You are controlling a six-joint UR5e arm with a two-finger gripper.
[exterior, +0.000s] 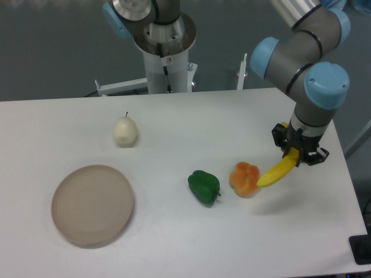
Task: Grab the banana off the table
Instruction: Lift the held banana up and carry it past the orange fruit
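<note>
From the left I see the plate (pixel 93 204), the pear (pixel 124 131), the green pepper (pixel 204 187) and the bread roll (pixel 244 179) on the table (pixel 174 116). At the right, the banana (pixel 276 173) is clamped near its middle in the pincer (pixel 298 152). Its long axis slopes down and left from the pincer, and the lower tip ends just beside the bread roll (contact cannot be resolved). A soft shadow beneath suggests the banana is clear of the table. I judge the coming move is a straight lift, drawing the tip away from that roll.
</note>
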